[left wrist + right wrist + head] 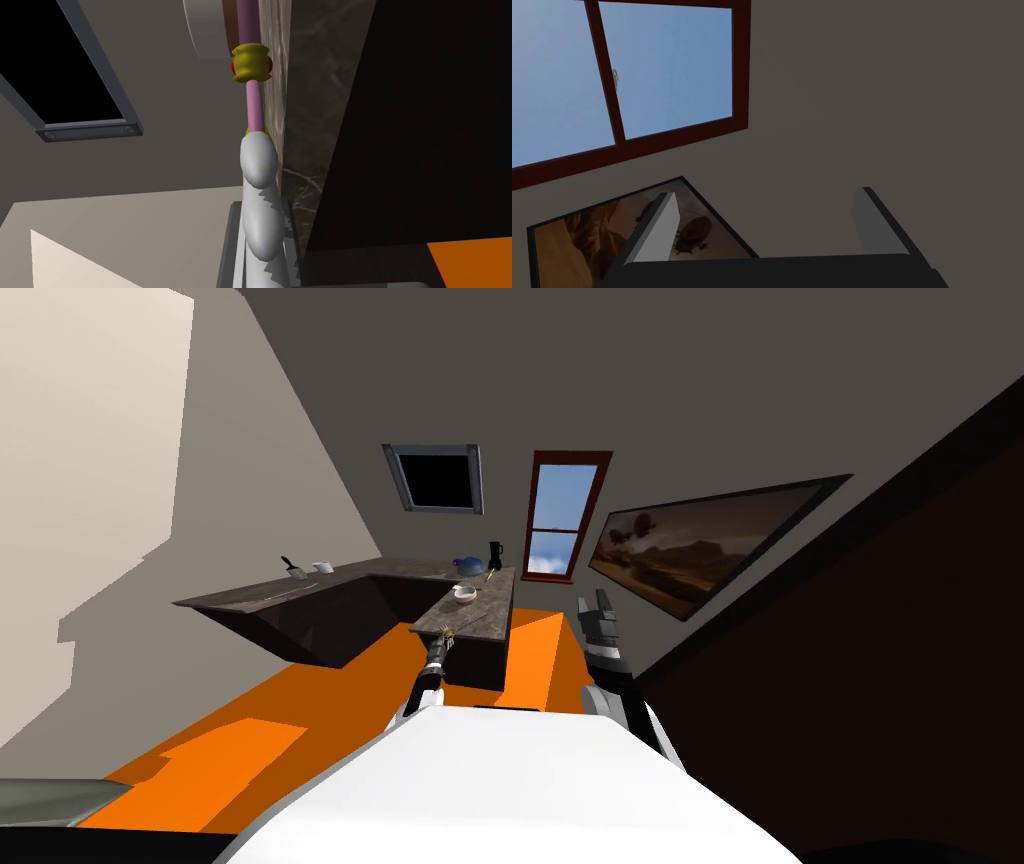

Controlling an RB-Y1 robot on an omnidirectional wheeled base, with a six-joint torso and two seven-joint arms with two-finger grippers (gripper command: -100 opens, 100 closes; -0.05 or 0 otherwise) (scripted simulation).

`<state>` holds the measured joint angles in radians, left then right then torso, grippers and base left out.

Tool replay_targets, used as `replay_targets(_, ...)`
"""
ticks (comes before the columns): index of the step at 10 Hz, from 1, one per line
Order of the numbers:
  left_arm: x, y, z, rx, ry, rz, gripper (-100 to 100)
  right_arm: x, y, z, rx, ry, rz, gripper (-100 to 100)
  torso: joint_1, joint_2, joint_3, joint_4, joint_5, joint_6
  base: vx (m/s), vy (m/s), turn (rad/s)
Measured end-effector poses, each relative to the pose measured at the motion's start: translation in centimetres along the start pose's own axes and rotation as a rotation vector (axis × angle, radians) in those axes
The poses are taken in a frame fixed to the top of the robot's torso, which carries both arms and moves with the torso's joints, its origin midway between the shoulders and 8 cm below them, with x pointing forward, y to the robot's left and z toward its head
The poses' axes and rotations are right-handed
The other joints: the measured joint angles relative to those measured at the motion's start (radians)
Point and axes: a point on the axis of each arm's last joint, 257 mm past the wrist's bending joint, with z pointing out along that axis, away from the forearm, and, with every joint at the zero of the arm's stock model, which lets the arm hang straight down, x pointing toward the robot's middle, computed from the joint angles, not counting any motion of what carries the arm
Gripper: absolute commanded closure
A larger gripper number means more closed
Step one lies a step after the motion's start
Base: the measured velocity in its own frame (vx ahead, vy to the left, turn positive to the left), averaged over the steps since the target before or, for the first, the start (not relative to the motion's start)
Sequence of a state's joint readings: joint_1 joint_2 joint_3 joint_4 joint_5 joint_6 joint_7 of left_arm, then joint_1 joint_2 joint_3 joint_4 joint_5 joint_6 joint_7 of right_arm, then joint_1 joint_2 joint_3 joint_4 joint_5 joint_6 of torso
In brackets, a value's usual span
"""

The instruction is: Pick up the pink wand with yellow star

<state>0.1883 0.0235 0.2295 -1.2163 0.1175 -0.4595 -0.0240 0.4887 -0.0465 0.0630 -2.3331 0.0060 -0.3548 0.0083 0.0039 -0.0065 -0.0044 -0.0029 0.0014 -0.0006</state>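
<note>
Left gripper [257,155] is pinched tight on the near end of the pink wand [254,102], at the counter's [485,613] near edge. Best lift it straight up, grip firm, clear of the white bowl [202,30]. Right gripper [597,613] hangs open, off right.

A dark marbled tabletop [487,614] carries a white bowl [465,593]; beyond the bowl sit a blue teapot [467,564] and black jug [495,554], nearer than it the pink wand [254,104].

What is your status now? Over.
Left end effector shut on pink wand at counter edge. Right end effector open, raised. White bowl beyond wand.
</note>
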Motion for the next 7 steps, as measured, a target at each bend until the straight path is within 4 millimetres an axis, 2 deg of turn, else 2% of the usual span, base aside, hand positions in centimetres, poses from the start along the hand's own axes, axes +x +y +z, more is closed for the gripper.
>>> replay_targets(2, 0.4, -0.3, -0.8, 0.008, 0.006, -0.001, 100, 0.0, 0.0, 0.0, 0.0, 0.0, 0.0, 0, -0.002, 0.002, 0.001, 0.001, -0.001, 0.002, 0.051, 0.003, 0.046)
replay_targets(6, 2.2, -0.9, -3.6, 0.008, 0.036, -0.019, 100, 0.0, 0.0, 0.0, 0.0, 0.0, 0.0, 0, -0.001, 0.002, 0.001, 0.001, -0.001, 0.001, 0.06, 0.007, 0.074)
replay_targets(7, 2.2, -1.0, -3.6, 0.009, 0.037, -0.019, 0, 0.0, 0.0, 0.0, 0.0, 0.0, 0.0, 0, -0.001, 0.004, 0.002, 0.001, 0.0, 0.001, 0.005, 0.001, -0.001)
